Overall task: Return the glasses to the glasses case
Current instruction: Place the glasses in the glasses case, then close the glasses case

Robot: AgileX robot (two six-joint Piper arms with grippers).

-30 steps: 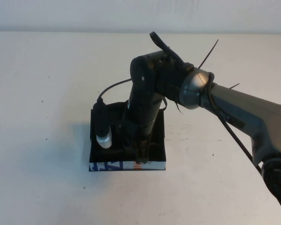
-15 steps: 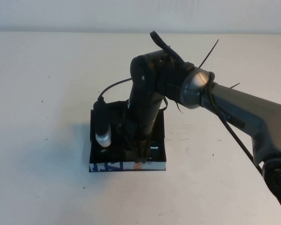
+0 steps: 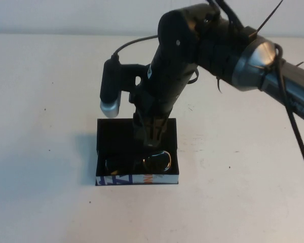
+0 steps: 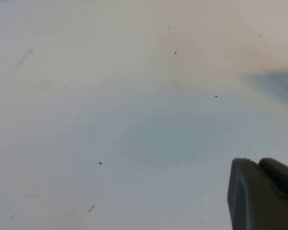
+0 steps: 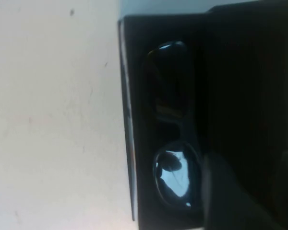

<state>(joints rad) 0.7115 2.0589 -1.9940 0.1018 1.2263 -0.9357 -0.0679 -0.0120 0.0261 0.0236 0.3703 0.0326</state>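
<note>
The glasses (image 3: 154, 161) are now lying released in the case (image 3: 137, 179); the right hand (image 3: 151, 132), open and empty, is being lifted toward 12 o'clock. The left hand (image 4: 264, 196) is parked over the bare counter (image 4: 110, 120), its state untellable.

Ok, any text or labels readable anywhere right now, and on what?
Blue and orange print on the light side strip of the glasses case: too blurred to read.
Glasses, right gripper above the case, left gripper over the bare table: no markings visible.
</note>
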